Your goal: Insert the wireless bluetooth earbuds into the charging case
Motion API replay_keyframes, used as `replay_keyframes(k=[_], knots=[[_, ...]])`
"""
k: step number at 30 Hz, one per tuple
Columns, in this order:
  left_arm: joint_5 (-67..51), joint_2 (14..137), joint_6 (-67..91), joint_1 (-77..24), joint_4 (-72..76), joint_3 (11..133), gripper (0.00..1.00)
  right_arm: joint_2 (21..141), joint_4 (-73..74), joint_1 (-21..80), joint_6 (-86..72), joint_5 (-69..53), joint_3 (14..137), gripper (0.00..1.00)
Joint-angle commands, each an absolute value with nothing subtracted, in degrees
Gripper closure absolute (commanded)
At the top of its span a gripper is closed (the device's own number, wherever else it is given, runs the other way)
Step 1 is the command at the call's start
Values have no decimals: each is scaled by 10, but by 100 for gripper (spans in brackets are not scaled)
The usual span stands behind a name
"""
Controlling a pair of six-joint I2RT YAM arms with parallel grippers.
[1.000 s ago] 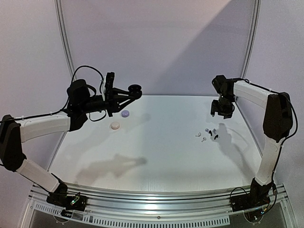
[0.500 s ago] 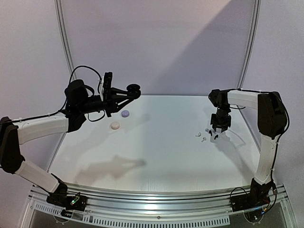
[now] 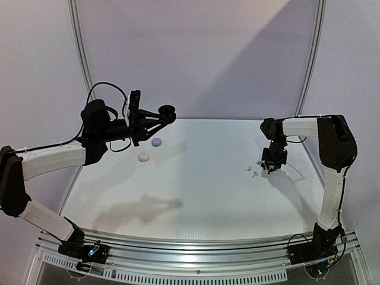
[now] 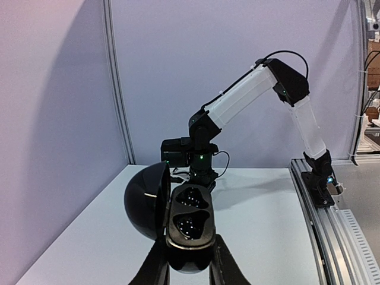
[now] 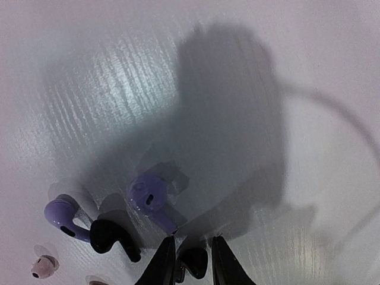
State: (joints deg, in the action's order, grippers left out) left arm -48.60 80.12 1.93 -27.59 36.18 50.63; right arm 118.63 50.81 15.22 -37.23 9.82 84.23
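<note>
Jaws of the left gripper [image 4: 189, 264] clench the open black charging case [image 4: 190, 225]. The right gripper [image 5: 191, 249] narrowly straddles a black earbud [image 5: 195, 261], grip uncertain; lavender earbuds [image 5: 148, 199] lie just beyond.

White table [image 3: 190, 196]: middle and near edge open, wide room to pass. Far-left corner: lavender round case [image 3: 157, 142] and pale peach round case [image 3: 143, 157], near each other, slim gap between. Left gripper [image 4: 190, 267], clamped on open black clamshell charging case [image 3: 168, 112], takes up the air over the left side. Near right edge: tight cluster, two small white earbuds [image 3: 247, 168], lavender stemmed earbud [image 5: 148, 199], second lavender earbud [image 5: 62, 215] just beside black stemmed earbud [image 5: 113, 237]. Right gripper [image 5: 190, 256] sits low there, fingertips tight around second black earbud [image 5: 193, 262]; little room between pieces.
</note>
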Motion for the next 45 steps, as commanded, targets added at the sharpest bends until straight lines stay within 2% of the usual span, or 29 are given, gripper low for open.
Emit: replay_keyframes(k=[1, 5, 10, 14, 21, 29, 45], knots=[[-488, 796, 14, -277, 366, 502, 100, 1198, 492, 143, -374, 91, 831, 79], [-488, 796, 14, -277, 366, 502, 100, 1200, 488, 142, -372, 83, 826, 86], [-488, 795, 12, -277, 366, 502, 100, 1198, 487, 142, -370, 72, 826, 88], [-489, 795, 11, -277, 366, 500, 100, 1196, 488, 141, -364, 73, 824, 100], [-488, 795, 10, -276, 368, 498, 100, 1175, 480, 142, -335, 71, 817, 100], [-484, 797, 9, -276, 370, 497, 100, 1091, 441, 142, -294, 80, 789, 100], [-480, 797, 7, -277, 374, 495, 100, 1047, 405, 148, -288, 99, 778, 100]])
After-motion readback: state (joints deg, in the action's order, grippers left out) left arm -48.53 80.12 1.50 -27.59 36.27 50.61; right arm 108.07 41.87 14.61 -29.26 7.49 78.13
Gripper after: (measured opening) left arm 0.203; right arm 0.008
